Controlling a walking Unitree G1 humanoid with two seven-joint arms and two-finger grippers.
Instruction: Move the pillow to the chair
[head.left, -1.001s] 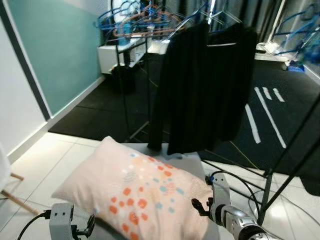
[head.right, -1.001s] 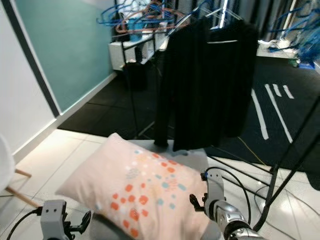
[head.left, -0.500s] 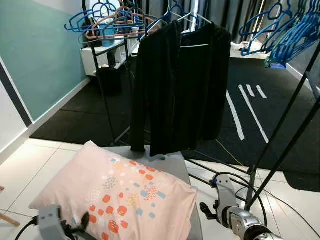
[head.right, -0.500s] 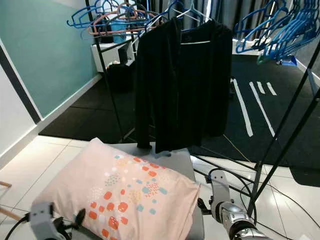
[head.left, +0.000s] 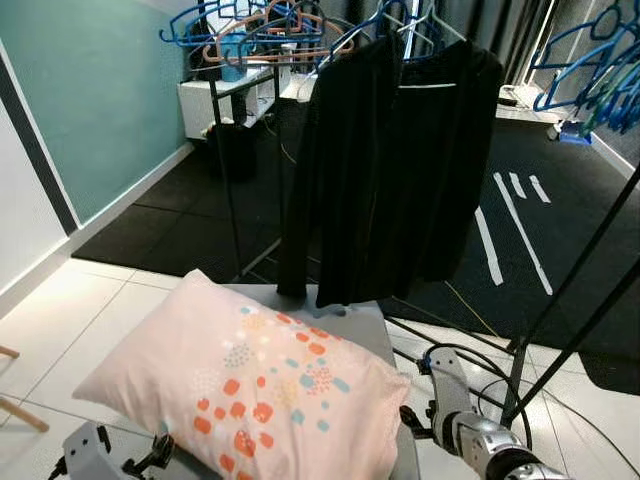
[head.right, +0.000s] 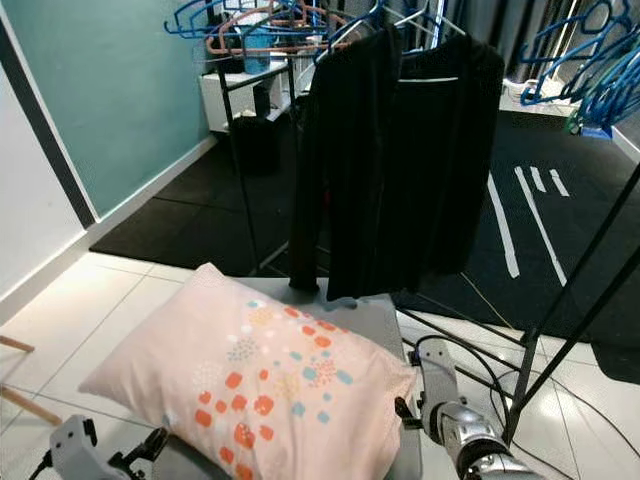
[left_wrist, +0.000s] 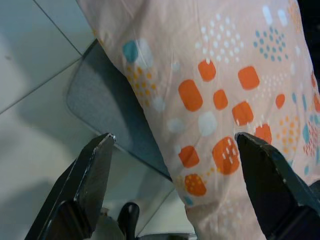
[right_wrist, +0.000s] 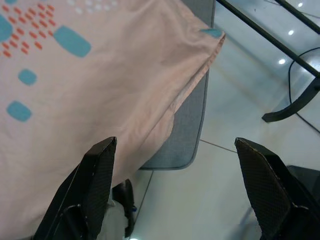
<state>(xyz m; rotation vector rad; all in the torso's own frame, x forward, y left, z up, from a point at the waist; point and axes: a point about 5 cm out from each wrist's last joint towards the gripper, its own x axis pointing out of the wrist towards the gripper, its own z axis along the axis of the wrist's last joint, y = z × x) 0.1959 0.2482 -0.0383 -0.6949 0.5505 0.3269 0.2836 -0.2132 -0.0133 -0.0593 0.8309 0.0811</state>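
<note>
1. Clothes rack (head.left: 240, 170) with black garments (head.left: 390, 170) stands behind, on dark floor.
2. Pillow (head.left: 250, 385), pink with orange/teal dots, lies on grey table top (head.left: 365, 325), overhanging its near edge.
3. Left gripper (left_wrist: 175, 165) low at pillow's near-left corner, fingers spread wide, holding nothing.
4. Right gripper (right_wrist: 172, 165) at pillow's right edge, fingers also apart, empty.

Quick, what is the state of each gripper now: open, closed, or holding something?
Left gripper: open, holding nothing, at the pillow edge.
Right gripper: open, holding nothing, beside the pillow's other edge.
</note>
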